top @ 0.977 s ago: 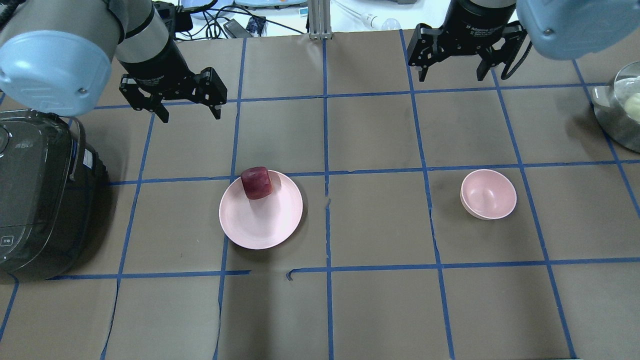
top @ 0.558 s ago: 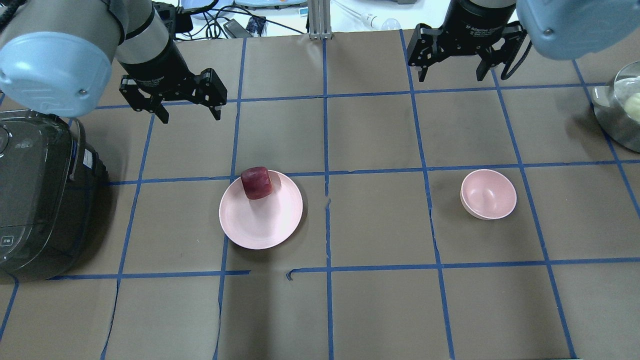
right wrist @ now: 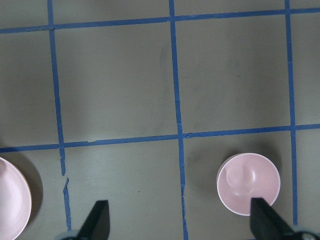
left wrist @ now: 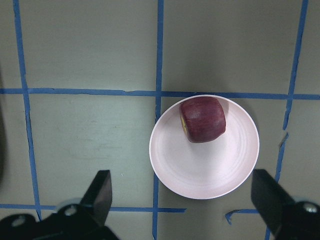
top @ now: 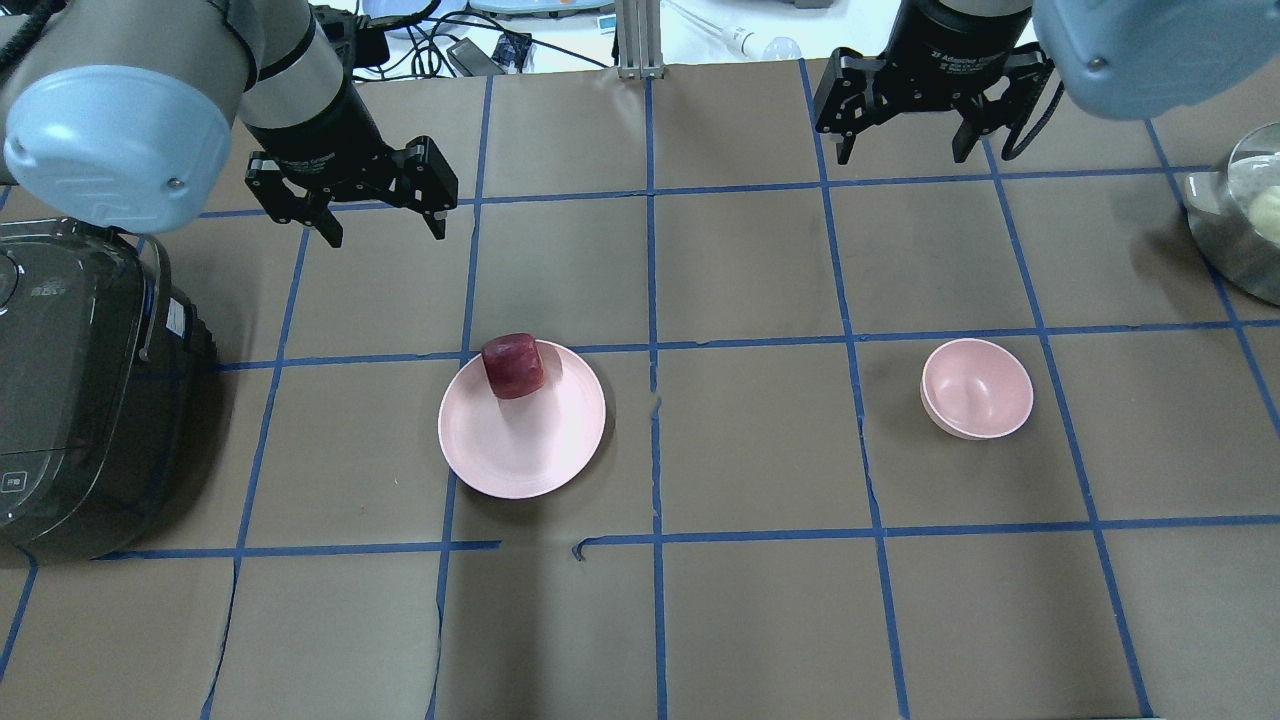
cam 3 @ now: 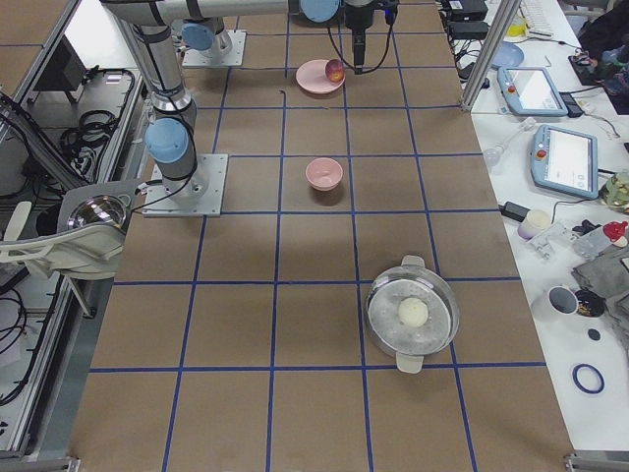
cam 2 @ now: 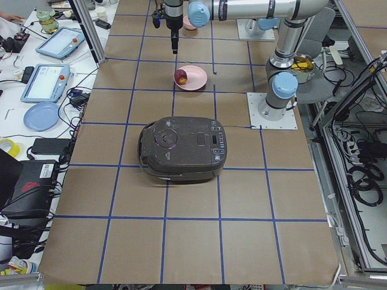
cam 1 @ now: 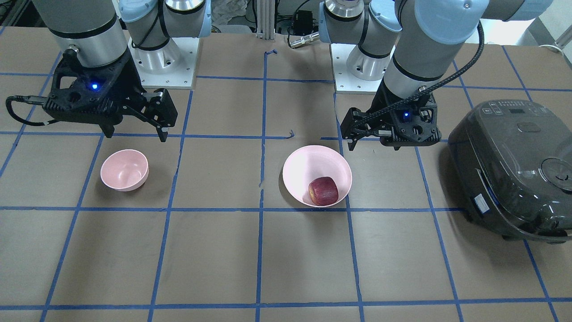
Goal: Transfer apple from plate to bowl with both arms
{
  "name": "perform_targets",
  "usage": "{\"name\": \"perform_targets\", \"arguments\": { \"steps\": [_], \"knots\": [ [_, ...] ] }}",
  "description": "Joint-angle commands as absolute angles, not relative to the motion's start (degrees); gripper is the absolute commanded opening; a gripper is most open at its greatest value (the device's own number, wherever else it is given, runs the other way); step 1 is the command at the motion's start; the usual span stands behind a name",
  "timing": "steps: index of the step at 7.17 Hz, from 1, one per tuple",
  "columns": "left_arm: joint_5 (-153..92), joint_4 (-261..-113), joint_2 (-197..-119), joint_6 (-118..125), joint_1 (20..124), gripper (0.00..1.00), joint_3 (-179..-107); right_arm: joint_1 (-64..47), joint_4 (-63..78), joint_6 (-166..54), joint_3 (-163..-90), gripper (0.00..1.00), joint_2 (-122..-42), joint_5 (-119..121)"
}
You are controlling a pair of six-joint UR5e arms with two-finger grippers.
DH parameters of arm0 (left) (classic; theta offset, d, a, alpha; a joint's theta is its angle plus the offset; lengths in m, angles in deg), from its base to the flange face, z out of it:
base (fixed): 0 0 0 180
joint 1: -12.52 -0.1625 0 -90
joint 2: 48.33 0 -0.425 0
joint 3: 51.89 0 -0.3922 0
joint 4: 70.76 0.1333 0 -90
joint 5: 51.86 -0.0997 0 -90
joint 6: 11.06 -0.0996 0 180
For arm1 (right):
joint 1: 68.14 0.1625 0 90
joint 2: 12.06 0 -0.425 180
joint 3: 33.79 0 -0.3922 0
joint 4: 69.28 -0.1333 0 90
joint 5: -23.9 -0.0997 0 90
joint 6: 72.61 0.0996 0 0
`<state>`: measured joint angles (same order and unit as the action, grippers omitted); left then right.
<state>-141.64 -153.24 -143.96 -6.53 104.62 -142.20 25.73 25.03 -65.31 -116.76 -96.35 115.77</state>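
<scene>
To the robot's left you have a dark rice cooker [top: 80,400] sitting on the brown papered table [top: 750,270], well apart from the plate [top: 520,450]. At the far right edge stands a steel pot [top: 1235,225] with a glass lid, well apart from the bowl [top: 977,388]. Blue tape lines cross the paper in a grid, and one crossing lies just beside the plate's rim. The apple [top: 513,366] rests on the plate, not in the middle but against the rim on the side away from the robot and a little toward its left. A yellowish patch shows on one face of the apple in the left wrist view. The bowl stands upright in the right half of the table, well apart from the plate. The left gripper [top: 386,236] hangs high over the table, pointing straight down, its fingers spread wide and gripping nothing. Its wrist camera frames the whole plate between the two fingertips [left wrist: 102,184]. The right gripper [top: 903,158] hangs somewhat higher and also points down, fingers wide apart and holding nothing. Its wrist view shows the bowl low on the right and only a sliver of the plate at the left edge. Neither gripper touches anything.
</scene>
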Motion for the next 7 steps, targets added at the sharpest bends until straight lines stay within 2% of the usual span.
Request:
{"name": "perform_targets", "arguments": {
  "steps": [1,4,7],
  "knots": [
    [-141.68,-152.85,-144.13,-6.40,104.63,1.00,-142.86,25.46,25.02,-65.40,-116.76,1.00,-96.35,115.75],
    [-141.60,-151.45,-144.74,-5.70,104.89,1.00,-144.26,18.73,24.41,-71.52,-117.02,1.00,-95.91,115.05],
    [-141.59,-148.72,-145.36,-4.82,105.77,1.00,-145.40,8.19,25.71,-84.71,-122.80,1.00,-94.95,114.87]
  ]
}}
